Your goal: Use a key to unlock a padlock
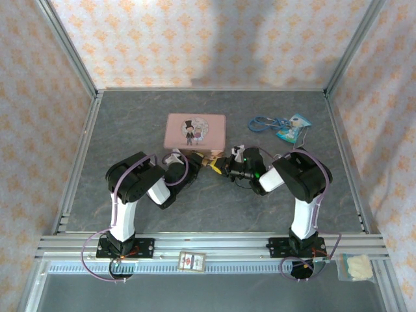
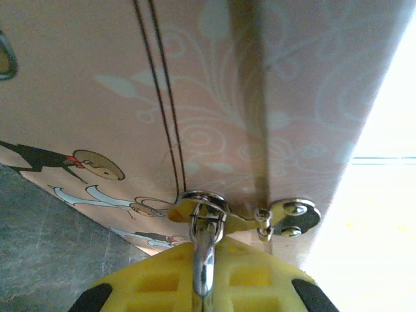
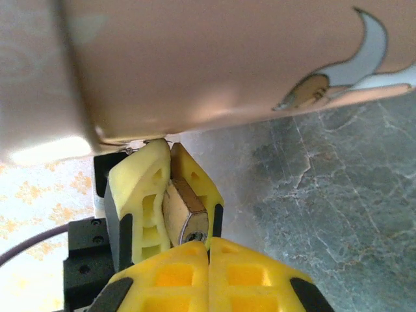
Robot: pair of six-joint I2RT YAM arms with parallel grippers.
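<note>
The padlock (image 3: 184, 218), one small brass block, is clamped between the yellow fingers of the left gripper (image 3: 168, 151), just in front of the near edge of the pink tin (image 1: 195, 130) at mid-table. Its keyhole end faces the right gripper (image 3: 208, 247), whose two fingers are pressed flat together with their tips right at that face. Whether the key is pinched between them cannot be told. In the left wrist view a thin silvery bar (image 2: 203, 257) rises from between the fingers to small metal fittings. The single tin lies flat with its lid on, so its contents are hidden. One blue cord (image 1: 263, 122) and one teal packet (image 1: 290, 130) lie well apart to the right. The left arm (image 1: 133, 179) and right arm (image 1: 302, 175) both stand with elbows raised, forearms folded inward, grippers meeting tip to tip.
</note>
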